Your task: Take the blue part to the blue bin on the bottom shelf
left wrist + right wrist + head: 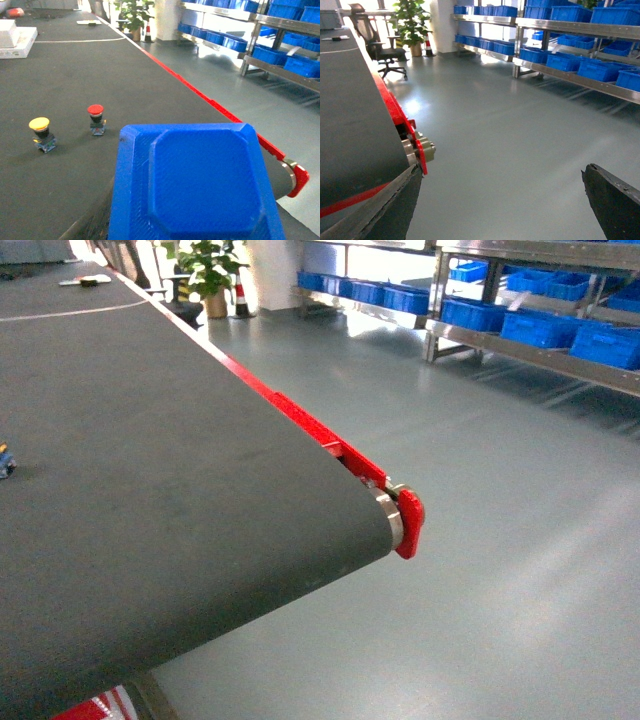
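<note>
- Blue part [200,185] — fills left wrist view, close under left arm, over belt [75,75]. Left pincer closed on it.
- Right pincer [500,215] — fingers apart, empty.
- Blue bins [540,325] on rack: well off to the right across floor. Judged: left arm carries.

A small blue object [5,461] at the head view's left edge is cut off and too small to identify. In the left wrist view, a large blue part [195,185] fills the lower frame, cropped by the bottom edge and hiding the conveyor belt [75,75] beneath it. In the right wrist view, a dark claw finger [612,200] is cropped at the bottom right corner.
</note>
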Robot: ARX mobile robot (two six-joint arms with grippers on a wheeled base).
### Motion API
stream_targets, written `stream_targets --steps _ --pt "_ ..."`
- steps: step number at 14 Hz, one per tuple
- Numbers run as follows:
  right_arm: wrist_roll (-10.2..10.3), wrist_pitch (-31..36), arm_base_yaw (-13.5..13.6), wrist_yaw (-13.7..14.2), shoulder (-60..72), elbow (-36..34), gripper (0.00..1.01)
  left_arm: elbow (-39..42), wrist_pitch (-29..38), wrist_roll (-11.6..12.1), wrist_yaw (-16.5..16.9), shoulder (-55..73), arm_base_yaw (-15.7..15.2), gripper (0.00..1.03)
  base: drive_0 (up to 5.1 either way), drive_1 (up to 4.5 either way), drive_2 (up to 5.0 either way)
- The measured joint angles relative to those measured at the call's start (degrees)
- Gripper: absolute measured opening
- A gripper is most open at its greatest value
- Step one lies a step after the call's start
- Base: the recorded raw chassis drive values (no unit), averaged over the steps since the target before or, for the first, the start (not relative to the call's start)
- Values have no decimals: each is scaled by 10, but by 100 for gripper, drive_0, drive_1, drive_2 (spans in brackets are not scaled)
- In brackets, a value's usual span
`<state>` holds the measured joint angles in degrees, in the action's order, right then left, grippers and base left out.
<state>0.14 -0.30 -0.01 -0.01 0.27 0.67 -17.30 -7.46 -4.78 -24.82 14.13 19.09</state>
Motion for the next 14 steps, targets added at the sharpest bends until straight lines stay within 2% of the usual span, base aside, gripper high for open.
stream_targets --steps 14 --pt "0 0 0 0 0 0 98 0 0 0 0 0 0 43 -157 -157 -157"
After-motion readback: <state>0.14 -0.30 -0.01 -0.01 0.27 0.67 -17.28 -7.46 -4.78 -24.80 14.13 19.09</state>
